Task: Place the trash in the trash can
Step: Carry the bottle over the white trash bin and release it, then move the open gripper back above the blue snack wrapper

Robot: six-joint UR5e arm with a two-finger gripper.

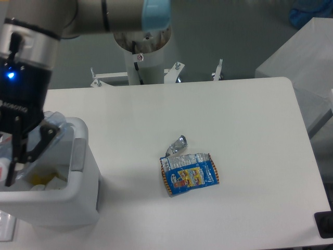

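Note:
My gripper (7,174) hangs over the open top of the white trash can (67,208) at the far left, partly cut off by the frame edge. Between its fingers I see a sliver of the crushed bottle (3,154), white and red, so the gripper is shut on it. The blue-and-silver snack wrapper (189,175) lies flat on the table, right of the trash can and well away from the gripper.
A small crumpled silver scrap (179,144) lies just above the wrapper. Yellow and white items (44,181) sit inside the trash can. The arm's base column (141,49) stands at the table's back edge. A white box (302,62) is beyond the table's right edge.

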